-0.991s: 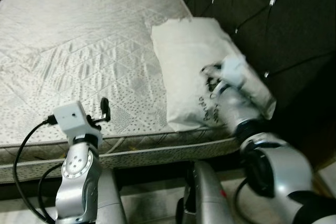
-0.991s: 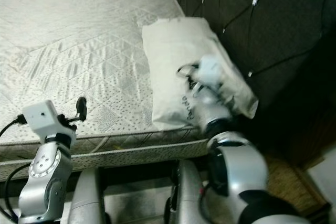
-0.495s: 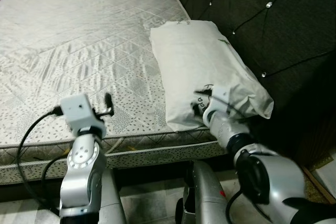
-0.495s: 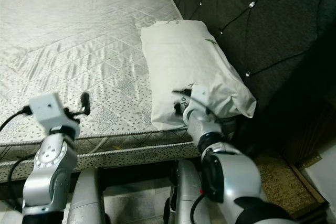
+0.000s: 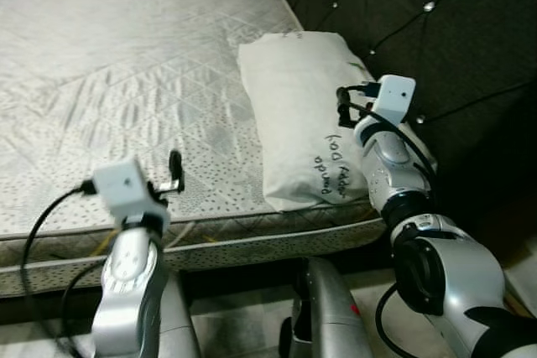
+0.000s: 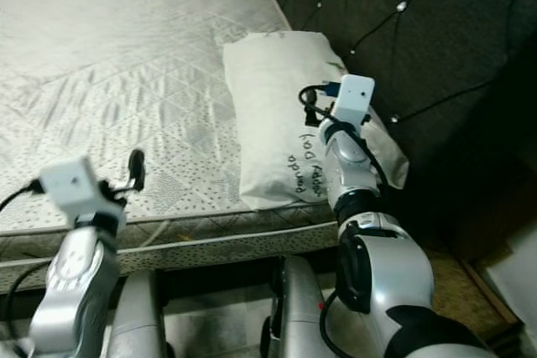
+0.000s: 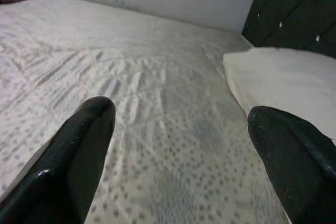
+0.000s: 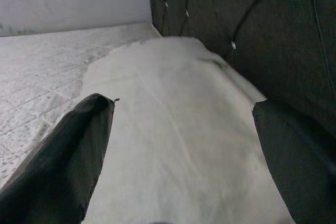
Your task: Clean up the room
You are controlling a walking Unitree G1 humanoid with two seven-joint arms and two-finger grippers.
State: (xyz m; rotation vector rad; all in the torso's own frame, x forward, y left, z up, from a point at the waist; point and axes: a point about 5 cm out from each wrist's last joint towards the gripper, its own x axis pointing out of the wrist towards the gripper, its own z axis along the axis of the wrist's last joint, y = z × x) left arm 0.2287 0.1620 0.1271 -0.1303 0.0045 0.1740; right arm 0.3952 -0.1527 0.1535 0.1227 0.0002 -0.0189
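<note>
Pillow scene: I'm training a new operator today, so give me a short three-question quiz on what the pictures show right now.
1. True or false: the pillow lies beside the dark tufted headboard.
2. Which gripper is over the pillow? A) left gripper B) right gripper
3. Fill in: both grippers' fingers are spread ____.

Key: 1. True. 2. B; the left one is above the bare mattress. 3. Open, holding nothing.
</note>
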